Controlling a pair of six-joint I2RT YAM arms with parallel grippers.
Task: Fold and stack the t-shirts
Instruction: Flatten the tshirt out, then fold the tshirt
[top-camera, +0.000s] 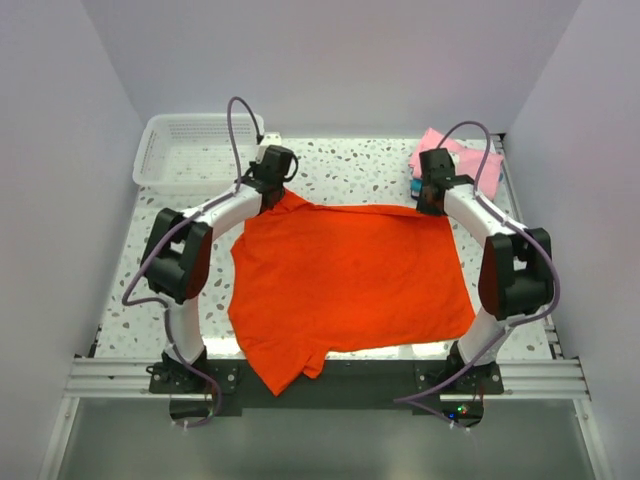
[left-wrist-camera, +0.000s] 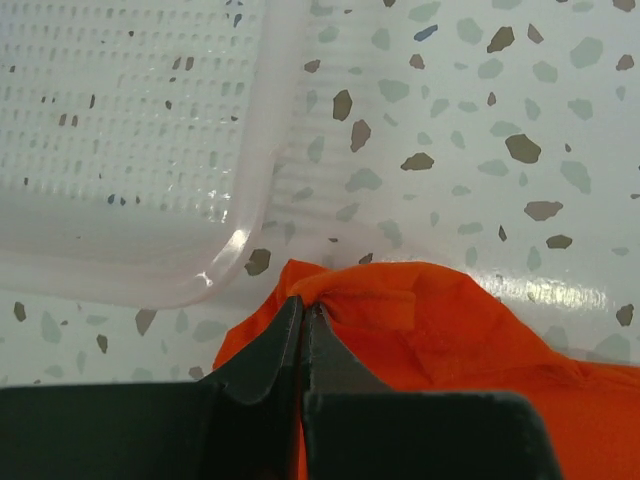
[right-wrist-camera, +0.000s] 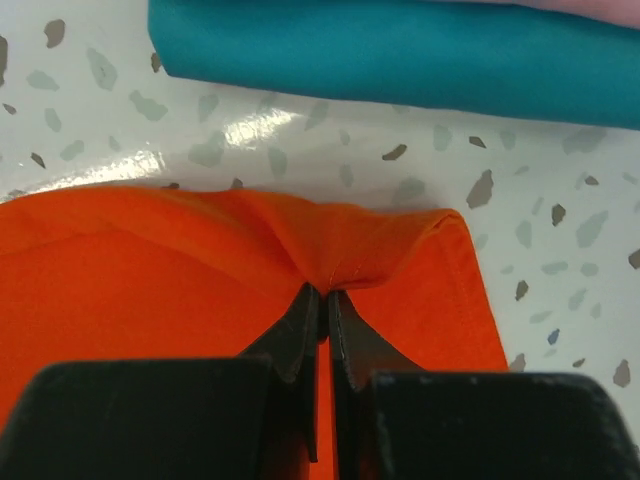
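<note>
The orange-red t-shirt (top-camera: 350, 285) lies spread out in the middle of the speckled surface (top-camera: 350, 165). It fills most of the space between the two arms. Its lower edge reaches the bottom edge of the surface, and a sleeve hangs over the dark rail at the lower left of the top view. The cloth is mostly flat, with some soft wrinkles.

The left tool (left-wrist-camera: 303, 305) is clenched on the upper left corner of this shirt. In the left wrist view its two dark fingers press together, and a small bunch of orange cloth is pinched between their tips. This corner sits just beside the rounded corner of the white mesh basket (left-wrist-camera: 130, 250), which occupies the upper left of that view. I cannot tell whether cloth and basket touch.

The right tool (right-wrist-camera: 325, 292) is also clenched, on the upper right corner of the same shirt. The hem folds up into a little ridge at the fingertips.

Just above this corner in the right wrist view, with a strip of bare surface between them, lies the folded teal t-shirt (right-wrist-camera: 420, 50). The pink t-shirt (top-camera: 445, 145) rests at the upper right of the top view, apparently on top of the teal one.
</note>
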